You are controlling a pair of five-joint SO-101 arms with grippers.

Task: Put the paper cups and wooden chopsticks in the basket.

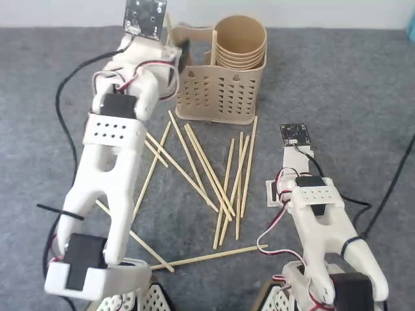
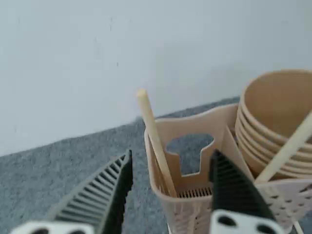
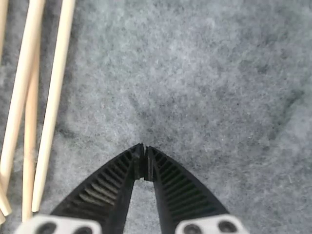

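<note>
- Left gripper (image 2: 171, 155) is hovering, jaws apart, at the basket (image 2: 207, 122) holding stacked paper cups (image 2: 273, 112) and two chopsticks (image 2: 152, 129).
- Right gripper (image 3: 145, 150) is sitting closed near loose chopsticks (image 3: 52, 97).

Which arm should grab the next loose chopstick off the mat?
Right, likely. The right tool, shut, rests on the mat right beside loose chopsticks; the left tool sits open up at the basket.
</note>
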